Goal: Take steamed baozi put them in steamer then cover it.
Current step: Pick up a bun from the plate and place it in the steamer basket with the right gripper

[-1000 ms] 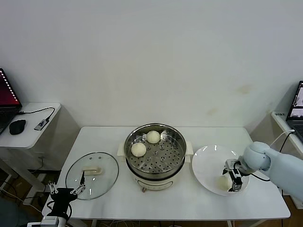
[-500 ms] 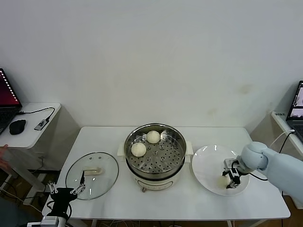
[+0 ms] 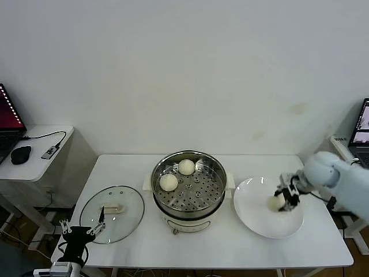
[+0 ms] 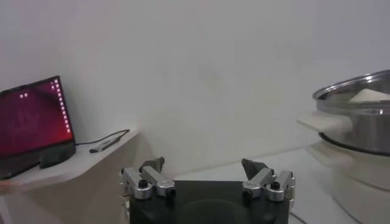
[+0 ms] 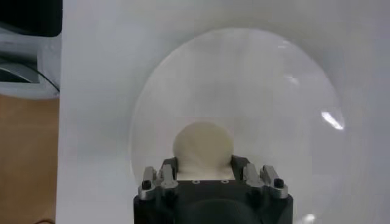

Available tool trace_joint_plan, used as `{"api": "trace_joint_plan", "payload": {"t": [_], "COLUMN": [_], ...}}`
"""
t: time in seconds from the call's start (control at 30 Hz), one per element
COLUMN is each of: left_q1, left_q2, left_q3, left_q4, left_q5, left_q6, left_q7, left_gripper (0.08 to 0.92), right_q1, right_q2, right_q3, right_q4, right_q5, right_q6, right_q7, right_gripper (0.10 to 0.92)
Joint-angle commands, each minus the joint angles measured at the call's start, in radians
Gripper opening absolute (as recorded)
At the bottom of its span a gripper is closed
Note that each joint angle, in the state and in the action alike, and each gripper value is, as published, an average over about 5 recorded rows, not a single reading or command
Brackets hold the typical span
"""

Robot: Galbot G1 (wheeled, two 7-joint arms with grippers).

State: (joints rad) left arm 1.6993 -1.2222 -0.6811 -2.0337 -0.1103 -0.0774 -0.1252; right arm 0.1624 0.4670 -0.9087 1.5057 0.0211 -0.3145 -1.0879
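My right gripper is shut on a cream-white baozi and holds it above the white plate. The right wrist view shows the baozi between the fingers, over the plate. Two more baozi lie on the perforated tray inside the shiny steamer at the table's middle. The glass cover with its cream bar handle lies flat on the table left of the steamer. My left gripper is open and empty at the table's front left edge, near the cover.
A side table at the left holds a laptop, a mouse and a cable. Another laptop stands at the far right. The steamer's wall shows in the left wrist view.
My right gripper has closed on the baozi and lifted it off the plate, moving up and back. The left arm has barely moved.
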Motion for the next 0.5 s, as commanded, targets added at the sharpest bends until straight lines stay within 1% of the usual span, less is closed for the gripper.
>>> {"api": "trace_joint_plan", "payload": {"t": [0.03, 0.17, 0.3, 0.4, 0.5], "left_q1": [-0.001, -0.004, -0.006, -0.008, -0.009], "left_q2": [0.005, 0.008, 0.006, 0.002, -0.008], "left_q3": [0.001, 0.0, -0.003, -0.005, -0.009], "left_q4": [-0.004, -0.002, -0.002, -0.002, -0.003], "left_q5": [-0.008, -0.012, -0.014, -0.015, -0.014], "left_q6": [-0.001, -0.003, -0.004, -0.004, -0.004], "left_q7": [0.0, -0.001, -0.001, -0.003, -0.004], "left_gripper": [0.823, 0.823, 0.823, 0.823, 0.823], "right_q1": [0.514, 0.603, 0.604, 0.577, 0.544], "right_q2": [0.088, 0.198, 0.295, 0.358, 0.411], "right_q3": [-0.257, -0.306, -0.337, -0.362, -0.39], "right_q4": [-0.011, -0.002, 0.048, 0.082, 0.097], "right_q5": [0.175, 0.249, 0.319, 0.339, 0.325], "right_q6": [0.003, 0.015, 0.037, 0.059, 0.105], "right_q7": [-0.004, 0.043, 0.084, 0.109, 0.128], "right_gripper": [0.56, 0.56, 0.562, 0.561, 0.56]}}
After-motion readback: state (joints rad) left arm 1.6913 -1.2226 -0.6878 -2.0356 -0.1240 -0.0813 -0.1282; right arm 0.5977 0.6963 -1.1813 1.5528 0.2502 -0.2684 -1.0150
